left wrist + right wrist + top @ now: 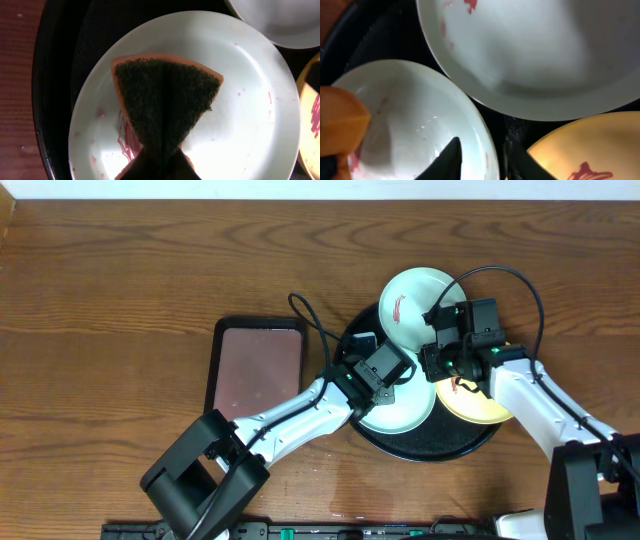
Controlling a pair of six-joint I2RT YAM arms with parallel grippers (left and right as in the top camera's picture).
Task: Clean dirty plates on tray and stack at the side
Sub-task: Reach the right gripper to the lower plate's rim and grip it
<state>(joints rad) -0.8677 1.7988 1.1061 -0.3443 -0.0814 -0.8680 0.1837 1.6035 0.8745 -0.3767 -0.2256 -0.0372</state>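
Note:
On the round black tray (470,442) lie three plates. The near mint plate (250,125) carries a reddish smear (125,142). My left gripper (161,162) is shut on an orange sponge (165,100), whose dark scouring face is turned up, away from that plate. My right gripper (482,146) straddles the same plate's rim (491,150), one finger inside and one outside, not yet closed on it. Overhead, the left gripper (385,373) and right gripper (447,370) meet over this plate (400,415). The far mint plate (415,300) and the yellow plate (480,405) both show red smears.
A rectangular black-rimmed maroon tray (258,370) lies just left of the round tray. Bare brown wood tabletop (120,300) spreads to the left and along the back. Black cables (505,275) loop above both wrists.

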